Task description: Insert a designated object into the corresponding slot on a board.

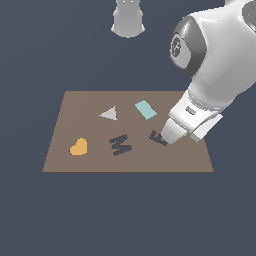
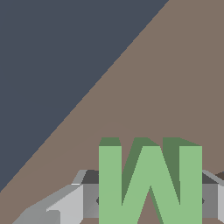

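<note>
Block-into-slot work here rests on a wide brown board point(image 1: 130, 162) lying flat on dark ground, with a grey triangle, a teal rectangle, an orange heart and two dark letter recesses set into it. The arm hangs over the board's side at the exterior view's right, its gripper point(image 1: 176, 134) low above the E-shaped recess point(image 1: 157, 137). The M-shaped slot point(image 1: 120, 144) lies empty, near the E and toward the exterior view's left. In the wrist view the green M block point(image 2: 150, 183) sits between the two grey fingers point(image 2: 65, 205), which flank it on either side; the jaws look closed on it, though the contact itself is hard to see. To do this step well, I judge the block should be carried across to the slot, turned to match the slot's slant, then lowered straight.
</note>
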You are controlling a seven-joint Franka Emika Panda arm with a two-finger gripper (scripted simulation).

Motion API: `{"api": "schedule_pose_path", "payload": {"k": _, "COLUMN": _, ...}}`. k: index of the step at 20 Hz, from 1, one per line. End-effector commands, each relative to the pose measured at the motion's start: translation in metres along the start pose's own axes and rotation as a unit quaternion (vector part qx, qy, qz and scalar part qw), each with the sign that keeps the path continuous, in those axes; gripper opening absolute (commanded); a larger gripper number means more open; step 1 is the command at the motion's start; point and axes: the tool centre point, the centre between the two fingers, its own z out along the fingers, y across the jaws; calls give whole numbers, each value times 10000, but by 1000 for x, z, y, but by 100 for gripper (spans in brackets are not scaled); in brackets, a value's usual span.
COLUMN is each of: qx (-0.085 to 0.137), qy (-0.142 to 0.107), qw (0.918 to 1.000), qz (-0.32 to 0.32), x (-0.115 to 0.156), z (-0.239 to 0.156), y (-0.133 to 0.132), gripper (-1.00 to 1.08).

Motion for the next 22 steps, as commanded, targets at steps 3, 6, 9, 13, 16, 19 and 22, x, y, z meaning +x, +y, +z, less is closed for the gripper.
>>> {"api": "schedule_pose_path", "payload": {"k": 3, "qx": -2, "qy": 4, "qw": 9940, "qz": 1098, "x": 12, "z": -1, "y": 24, "gripper": -100}}
{"api": "schedule_pose_path", "payload": {"k": 6, "qx": -2, "qy": 5, "qw": 9832, "qz": 1824, "x": 17, "z": -2, "y": 42, "gripper": -100}}
{"api": "schedule_pose_path", "payload": {"k": 9, "qx": -2, "qy": 7, "qw": 9671, "qz": 2544, "x": 20, "z": -2, "y": 60, "gripper": -100}}
{"api": "schedule_pose_path", "payload": {"k": 13, "qx": -3, "qy": 8, "qw": 9375, "qz": 3480, "x": 18, "z": -3, "y": 85, "gripper": -100}}
{"api": "schedule_pose_path", "payload": {"k": 16, "qx": -3, "qy": 9, "qw": 9104, "qz": 4138, "x": 14, "z": -3, "y": 102, "gripper": -100}}
{"api": "schedule_pose_path", "payload": {"k": 19, "qx": -3, "qy": 9, "qw": 8797, "qz": 4756, "x": 8, "z": -3, "y": 118, "gripper": -100}}
{"api": "schedule_pose_path", "payload": {"k": 22, "qx": -3, "qy": 10, "qw": 8455, "qz": 5339, "x": 0, "z": -4, "y": 133, "gripper": -100}}
